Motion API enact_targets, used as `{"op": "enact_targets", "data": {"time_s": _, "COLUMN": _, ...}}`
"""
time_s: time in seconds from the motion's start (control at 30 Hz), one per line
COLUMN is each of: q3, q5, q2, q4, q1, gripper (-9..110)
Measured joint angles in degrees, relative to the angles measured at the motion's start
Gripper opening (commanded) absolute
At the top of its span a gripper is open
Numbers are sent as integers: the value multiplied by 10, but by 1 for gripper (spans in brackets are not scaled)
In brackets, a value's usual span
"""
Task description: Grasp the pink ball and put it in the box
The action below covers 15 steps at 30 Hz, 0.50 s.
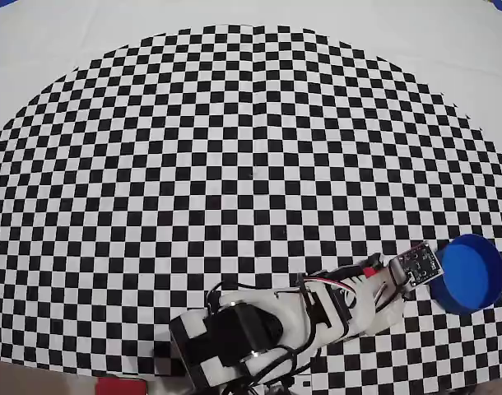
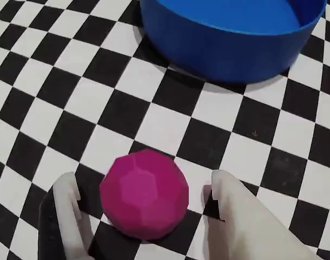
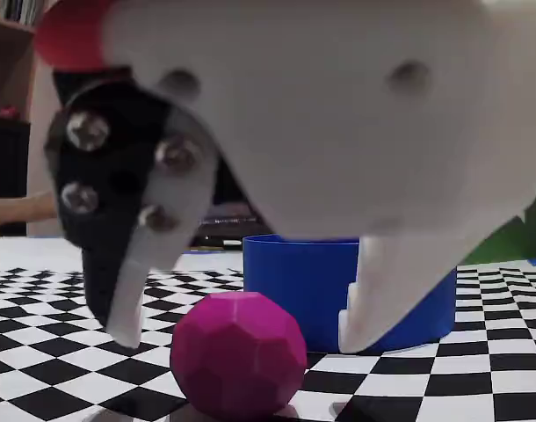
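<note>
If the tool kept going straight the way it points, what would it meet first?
Probably the ball, which sits between the open fingers. Past it lies the box; the depth is unclear.

Faceted pink ball (image 2: 144,193) rests on the checkered surface near the round blue box (image 2: 230,38).

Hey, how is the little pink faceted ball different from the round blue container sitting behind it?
The magenta-pink faceted ball is a small closed solid; the round blue low-walled container is much wider and open on top. The ball's surface is made of flat facets, while the container's wall is smooth. The ball sits between the open gripper fingers; the container stands clear beyond them. Both rest on the checkered table and look like matte plastic.
</note>
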Motion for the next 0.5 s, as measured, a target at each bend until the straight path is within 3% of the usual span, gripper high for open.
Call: {"op": "enact_targets", "data": {"time_s": 0.5, "q3": -21, "q5": 0, "q2": -37, "q4": -11, "q1": 0, "gripper": 28}}
